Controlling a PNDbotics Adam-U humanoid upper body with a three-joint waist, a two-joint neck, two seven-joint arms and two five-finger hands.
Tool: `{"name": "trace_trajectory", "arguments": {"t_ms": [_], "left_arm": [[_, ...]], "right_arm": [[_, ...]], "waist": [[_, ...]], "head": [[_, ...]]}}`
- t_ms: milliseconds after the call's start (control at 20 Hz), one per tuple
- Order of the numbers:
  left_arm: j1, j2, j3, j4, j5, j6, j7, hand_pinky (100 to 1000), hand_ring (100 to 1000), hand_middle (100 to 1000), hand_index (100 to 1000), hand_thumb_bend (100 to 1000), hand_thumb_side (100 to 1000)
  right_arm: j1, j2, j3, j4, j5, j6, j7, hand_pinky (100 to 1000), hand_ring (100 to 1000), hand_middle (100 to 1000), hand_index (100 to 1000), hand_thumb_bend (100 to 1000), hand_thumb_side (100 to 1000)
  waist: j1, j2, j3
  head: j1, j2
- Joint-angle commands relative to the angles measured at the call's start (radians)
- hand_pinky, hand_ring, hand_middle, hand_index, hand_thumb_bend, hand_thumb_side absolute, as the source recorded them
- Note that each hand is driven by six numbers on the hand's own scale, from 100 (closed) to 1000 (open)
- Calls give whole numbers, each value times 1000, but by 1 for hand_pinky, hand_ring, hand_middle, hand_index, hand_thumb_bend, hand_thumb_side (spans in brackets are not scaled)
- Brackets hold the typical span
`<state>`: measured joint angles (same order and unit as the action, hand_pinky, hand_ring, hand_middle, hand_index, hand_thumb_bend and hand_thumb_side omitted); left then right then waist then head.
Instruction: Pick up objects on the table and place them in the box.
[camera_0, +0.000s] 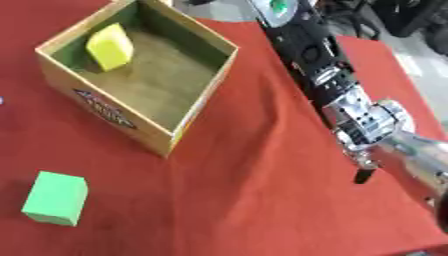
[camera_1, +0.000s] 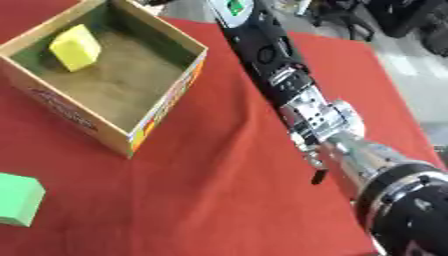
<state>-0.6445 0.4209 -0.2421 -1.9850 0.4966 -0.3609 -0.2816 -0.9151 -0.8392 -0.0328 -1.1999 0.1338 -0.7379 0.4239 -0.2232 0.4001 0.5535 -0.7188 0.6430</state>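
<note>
An open cardboard box (camera_0: 105, 107) stands at the upper left of the red-covered table. A yellow block (camera_0: 110, 46) lies inside it, against the far left wall. On the cloth at the lower left, outside the box, sits a green block (camera_0: 56, 198). My right arm reaches in from the lower right, silver at the wrist (camera_1: 319, 117). Its black hand (camera_0: 306, 45) stretches to the top edge, just right of the box and above the cloth. The hand's far end is cut off by the picture, where a small green-and-white patch (camera_1: 236, 7) shows. My left hand is out of view.
The red cloth (camera_0: 262, 200) runs between the box and my arm. The table's right edge (camera_0: 398, 85) drops to a grey floor, where dark chair legs (camera_1: 385, 20) stand at the upper right.
</note>
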Motion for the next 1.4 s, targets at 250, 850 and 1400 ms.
{"name": "trace_trajectory", "arguments": {"t_ms": [250,850,1400], "left_arm": [[28,34,20,-15,-17,-2,10,859,864,780,835,100,566],[106,121,52,-15,-112,-69,53,857,865,783,837,100,572],[193,360,124,-15,-260,-223,122,855,874,794,848,100,672]], "right_arm": [[97,-96,-52,-93,-112,-169,67,950,1000,619,798,100,308],[383,-195,-118,-276,-289,-169,-110,978,1000,600,777,100,453],[636,-109,-207,-520,-444,-146,-264,974,1000,594,770,100,470]], "waist": [[11,-55,-43],[60,-56,-164],[108,-41,-279]], "head": [[65,13],[273,12],[494,-9]]}}
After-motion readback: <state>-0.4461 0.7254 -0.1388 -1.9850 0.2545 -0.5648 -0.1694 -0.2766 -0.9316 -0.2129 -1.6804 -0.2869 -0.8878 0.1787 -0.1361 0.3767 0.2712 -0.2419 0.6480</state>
